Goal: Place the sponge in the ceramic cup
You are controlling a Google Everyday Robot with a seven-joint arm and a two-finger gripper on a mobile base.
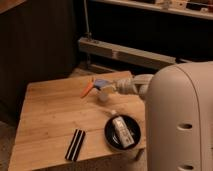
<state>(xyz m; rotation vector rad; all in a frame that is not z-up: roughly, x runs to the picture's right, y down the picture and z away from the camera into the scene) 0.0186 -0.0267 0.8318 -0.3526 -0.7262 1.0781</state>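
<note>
The gripper (95,86) hangs just above the ceramic cup (103,95), seemingly pinching the sponge (103,82) (soft, light, squashy, I'd judge); gripped across its middle it should fold to fit.

We worked from a single view. It looked from high up, down and forward, over the robot's own pale body (180,120), which filled the frame to the right of the hand (95,86) and nearer to us. The hand sat close to mid-frame at middle distance, over the far part of the wooden surface (50,115). Most of that surface lay left of the hand and nearer to us. Beyond the hand we faced a dark wall (45,45) and a pale rail (125,50).
</note>
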